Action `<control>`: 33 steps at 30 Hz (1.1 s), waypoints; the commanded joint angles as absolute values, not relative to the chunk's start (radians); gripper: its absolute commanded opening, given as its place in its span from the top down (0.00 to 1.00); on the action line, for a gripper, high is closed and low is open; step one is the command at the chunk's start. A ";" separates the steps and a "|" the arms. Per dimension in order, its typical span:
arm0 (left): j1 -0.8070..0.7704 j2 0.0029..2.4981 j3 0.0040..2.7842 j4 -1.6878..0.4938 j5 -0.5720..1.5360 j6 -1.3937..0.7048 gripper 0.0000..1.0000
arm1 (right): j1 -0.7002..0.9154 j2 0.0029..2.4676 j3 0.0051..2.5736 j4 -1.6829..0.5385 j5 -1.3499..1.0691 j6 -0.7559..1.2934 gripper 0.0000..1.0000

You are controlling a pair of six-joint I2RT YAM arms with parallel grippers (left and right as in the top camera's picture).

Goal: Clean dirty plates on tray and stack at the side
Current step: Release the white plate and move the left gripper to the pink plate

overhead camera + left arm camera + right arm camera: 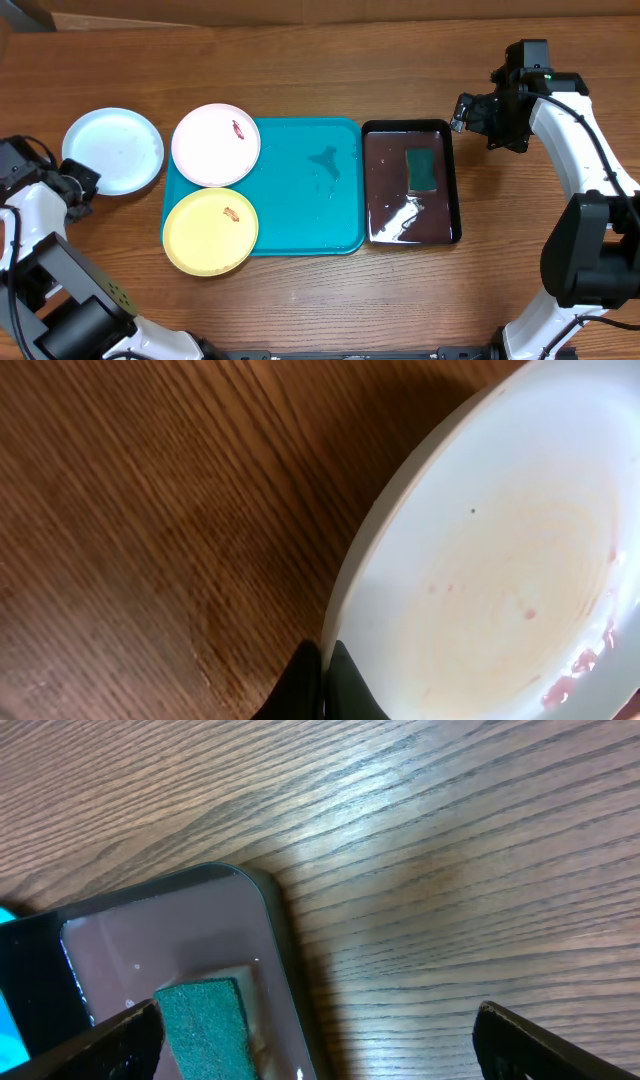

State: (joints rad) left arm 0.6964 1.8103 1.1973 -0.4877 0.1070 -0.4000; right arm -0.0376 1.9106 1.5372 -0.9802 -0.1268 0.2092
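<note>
- On the table, the black tray is set just beside the turquoise tray, at its three o'clock.
- The white plate and the yellow plate, both smeared red, are laid on the turquoise tray's ten and eight o'clock corners.
- The mint plate is set off that tray, at its nine o'clock.
- The left gripper is seen at the mint plate's seven o'clock rim, fingers pressed together.
- The right gripper is held at the black tray's one o'clock, jaws spread wide.
</note>
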 commanded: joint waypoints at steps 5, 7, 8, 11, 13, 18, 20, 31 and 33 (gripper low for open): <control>0.693 1.871 1.193 -0.455 0.094 -0.389 0.96 | -0.039 1.909 1.552 -0.975 -0.133 0.213 0.00; 0.693 1.877 1.193 -0.453 0.094 -0.389 0.96 | -0.039 1.909 1.552 -0.975 -0.133 0.213 0.00; 0.693 1.880 1.193 -0.452 0.094 -0.388 0.96 | -0.039 1.909 1.552 -0.975 -0.133 0.213 0.00; 0.693 1.880 1.193 -0.451 0.099 -0.387 0.63 | -0.039 1.909 1.552 -0.975 -0.133 0.213 0.00; 0.693 1.879 1.196 -0.458 0.130 -0.361 0.47 | -0.039 1.909 1.552 -0.975 -0.133 0.213 0.00; 0.691 1.879 1.333 -0.620 0.226 -0.335 0.37 | -0.039 1.909 1.552 -0.975 -0.133 0.213 0.00; 0.681 1.879 1.430 -0.728 0.234 -0.335 0.42 | -0.039 1.909 1.552 -0.974 -0.133 0.213 0.00; 0.436 1.879 1.804 -1.215 0.281 -0.267 0.40 | -0.039 1.909 1.552 -0.975 -0.133 0.213 0.00; 0.369 1.880 1.799 -1.275 0.238 -0.258 0.39 | -0.040 1.909 1.552 -0.975 -0.133 0.213 0.00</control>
